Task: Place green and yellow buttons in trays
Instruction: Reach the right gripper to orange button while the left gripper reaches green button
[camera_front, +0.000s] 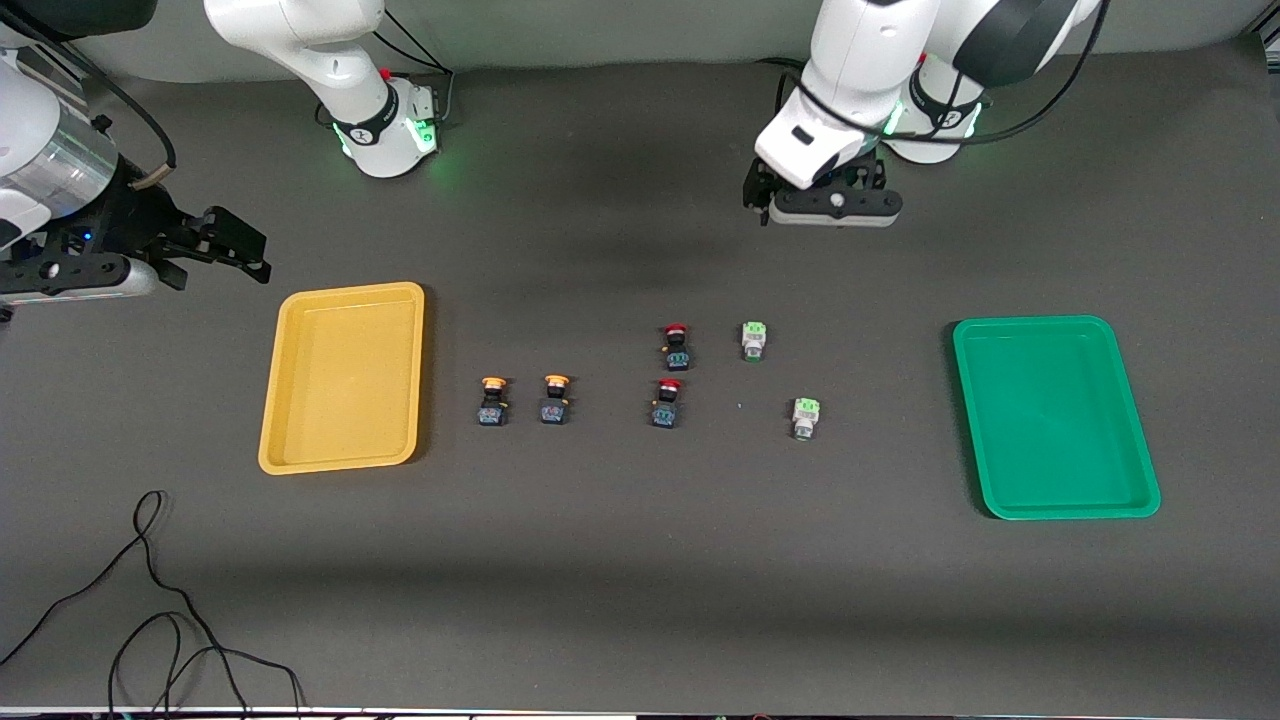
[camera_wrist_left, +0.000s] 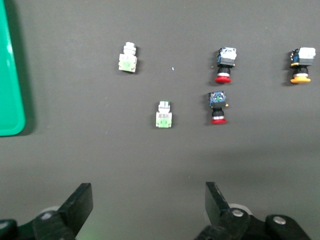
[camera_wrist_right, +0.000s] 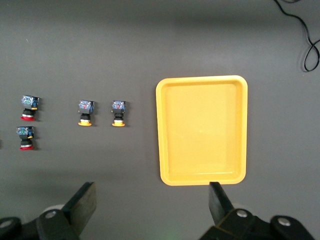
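Left gripper (camera_front: 835, 205): I see it wide apart, holding nothing, over bare table.
Right gripper (camera_front: 225, 245): spread apart too, up beside the yellow tray (camera_front: 290, 440).
Buttons: green ones (camera_front: 753, 340) and yellow ones (camera_front: 492, 401) lie between the yellow tray and the green tray (camera_front: 1135, 500).
Feel: I think tiny, light, hard.
Grab: I would pinch the body, not the cap.

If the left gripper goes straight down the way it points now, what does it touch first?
Probably only bare table. The open left gripper points down, and the closest green button lies nearer to the front camera, outside its fingers, though depth is uncertain.
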